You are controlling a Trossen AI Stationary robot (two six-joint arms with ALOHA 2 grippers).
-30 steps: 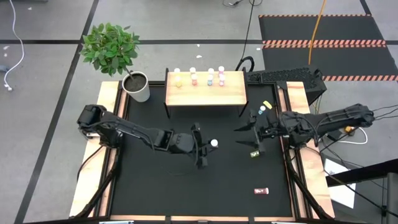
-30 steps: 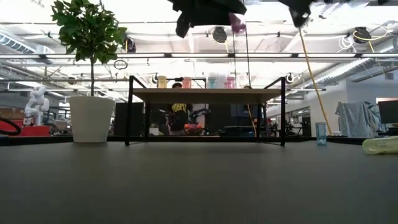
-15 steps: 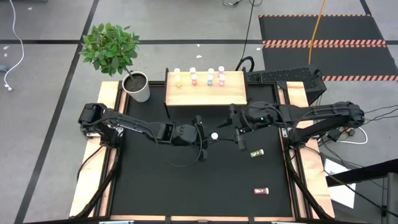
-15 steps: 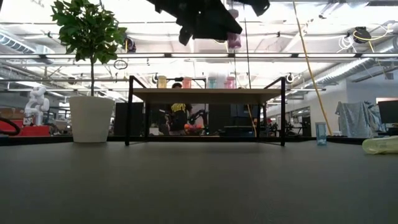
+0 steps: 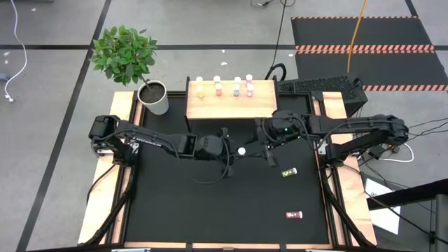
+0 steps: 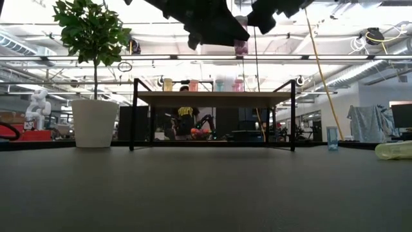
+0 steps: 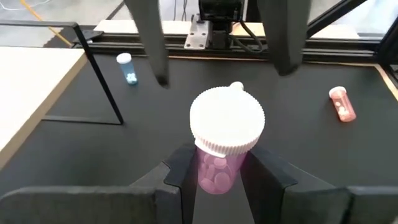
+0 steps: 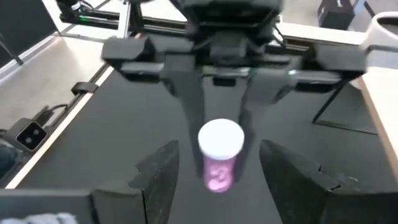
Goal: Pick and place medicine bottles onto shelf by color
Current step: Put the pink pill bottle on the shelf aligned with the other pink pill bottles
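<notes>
A: Since the left pincer (image 7: 217, 180) has the pink bottle (image 7: 222, 146) clamped low on its body, cap up, the top half sticks out free. Looks like a handover: the right pincer (image 8: 214, 165) faces it, jaws wide, one finger on each side of the bottle, not touching that I can see

B: Where's this over the tabletop (image 5: 182, 203)?

A: Mid-air, about centre, just in front of the shelf (image 5: 231, 105). Four bottles already stand along the shelf's far edge

B: Anything in the way?

A: Not much. Olive bottle (image 5: 288, 172) lies just beside the right arm, another pink one (image 5: 294, 215) well apart near the front edge, a blue one (image 7: 127, 67) upright off to the side. Plant pot (image 5: 155, 98) sits at the shelf's left end, clear of both arms
</notes>
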